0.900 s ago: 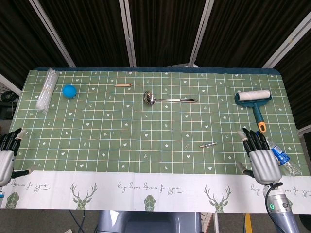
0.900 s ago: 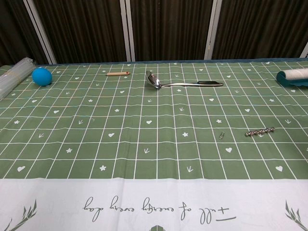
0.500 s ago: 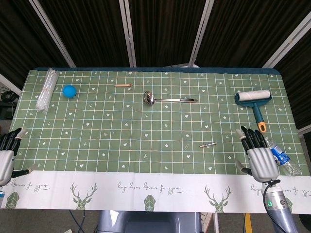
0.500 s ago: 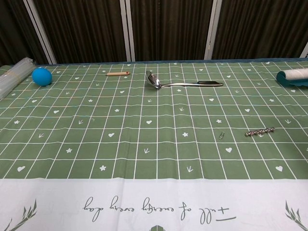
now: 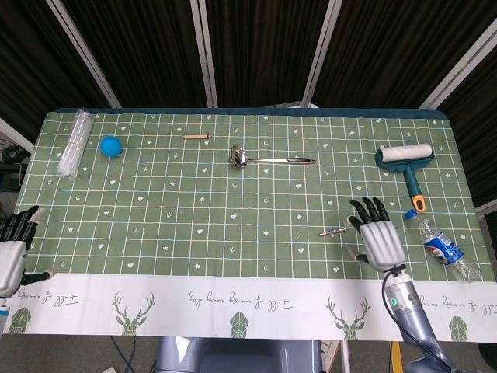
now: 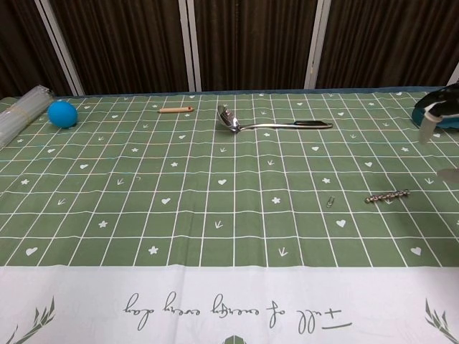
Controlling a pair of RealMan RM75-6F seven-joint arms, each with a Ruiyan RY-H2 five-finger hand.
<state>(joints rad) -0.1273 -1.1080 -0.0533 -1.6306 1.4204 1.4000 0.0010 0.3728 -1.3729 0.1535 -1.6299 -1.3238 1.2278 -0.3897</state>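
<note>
Your right hand [image 5: 378, 239] has just swung inward from the table's right edge and now hovers with fingers spread and nothing in them, fingertips just beside the small metal drill bit [image 5: 333, 231]. That shift uncovers the plastic water bottle [image 5: 444, 253], which the hand was partly covering a moment ago; it lies on its side near the right edge, below the lint roller [image 5: 407, 162]. In my judgement the drill bit is now the thing within reach, with the paper clip [image 5: 299, 234] a little further left of it.

Your left hand [image 5: 13, 247] has not moved: it sits at the left edge, fingers apart and empty, partly cut off by the frame.

The chest view shows only part of the right hand [image 6: 438, 106] at its right border, with a clear gap between a fingertip and the thumb tip. It hides most of the lint roller there. The drill bit [image 6: 386, 196] and paper clip [image 6: 330, 201] are small there; the fingertips do not touch the bit.
</note>
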